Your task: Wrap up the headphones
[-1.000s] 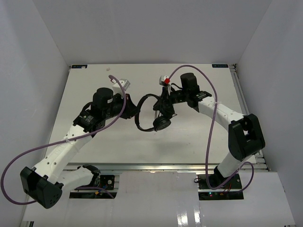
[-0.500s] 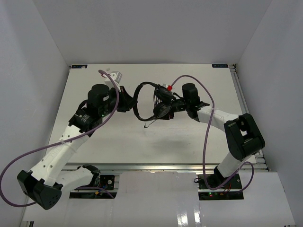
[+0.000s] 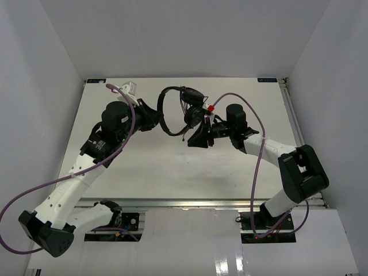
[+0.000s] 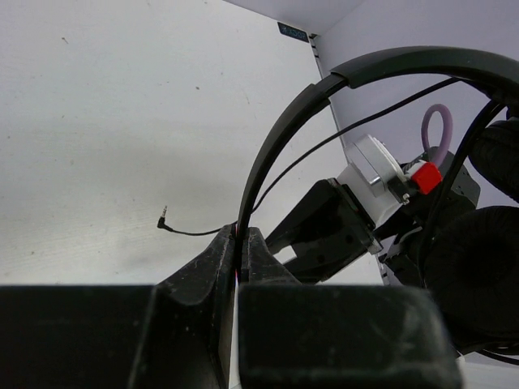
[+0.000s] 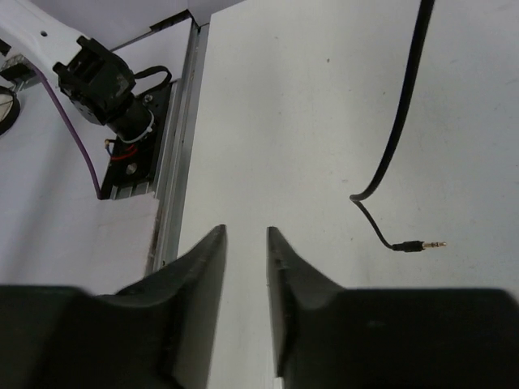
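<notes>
One pair of headphones (image 3: 192,117) hangs above the far middle of the tabletop (image 3: 172,172), its headband (image 4: 284,138) pinched tight in the left claw (image 4: 241,243). The earcups (image 4: 474,275) sit on the right side, and the cord (image 5: 397,121) trails free to its plug (image 5: 422,245). Just near and right of them is the right claw (image 5: 246,243), fingers slightly apart on nothing. To wind well, it should probably take the cord close to the plug and lead it round the cups while the left holds firm. The right arm's purple cable (image 3: 233,94) loops close by and could snag.
</notes>
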You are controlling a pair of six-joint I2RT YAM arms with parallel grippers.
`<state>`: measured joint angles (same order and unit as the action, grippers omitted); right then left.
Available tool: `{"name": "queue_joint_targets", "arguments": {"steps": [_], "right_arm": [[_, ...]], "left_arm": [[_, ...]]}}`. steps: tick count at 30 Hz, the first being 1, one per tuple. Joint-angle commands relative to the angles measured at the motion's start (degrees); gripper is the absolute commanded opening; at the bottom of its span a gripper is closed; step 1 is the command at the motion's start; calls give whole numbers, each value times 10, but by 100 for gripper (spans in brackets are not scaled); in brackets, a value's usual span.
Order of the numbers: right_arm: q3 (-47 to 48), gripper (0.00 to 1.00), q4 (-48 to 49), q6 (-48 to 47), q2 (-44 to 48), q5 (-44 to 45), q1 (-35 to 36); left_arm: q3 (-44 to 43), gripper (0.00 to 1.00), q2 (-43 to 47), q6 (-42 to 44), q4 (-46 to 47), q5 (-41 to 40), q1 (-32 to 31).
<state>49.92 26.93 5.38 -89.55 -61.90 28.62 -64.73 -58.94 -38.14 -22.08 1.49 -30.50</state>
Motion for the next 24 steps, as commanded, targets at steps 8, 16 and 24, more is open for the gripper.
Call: {"name": "queue_joint_targets", "arguments": {"steps": [8, 16, 24], "right_arm": [[-13, 80, 25, -85, 48, 101, 1], [-45, 94, 222, -65, 19, 87, 32], [6, 97, 355, -28, -77, 54, 56]], "left_arm": [[-51, 0, 1, -23, 21, -6, -2], [-68, 0, -4, -29, 13, -3, -2], [-78, 0, -6, -40, 7, 1, -2]]}}
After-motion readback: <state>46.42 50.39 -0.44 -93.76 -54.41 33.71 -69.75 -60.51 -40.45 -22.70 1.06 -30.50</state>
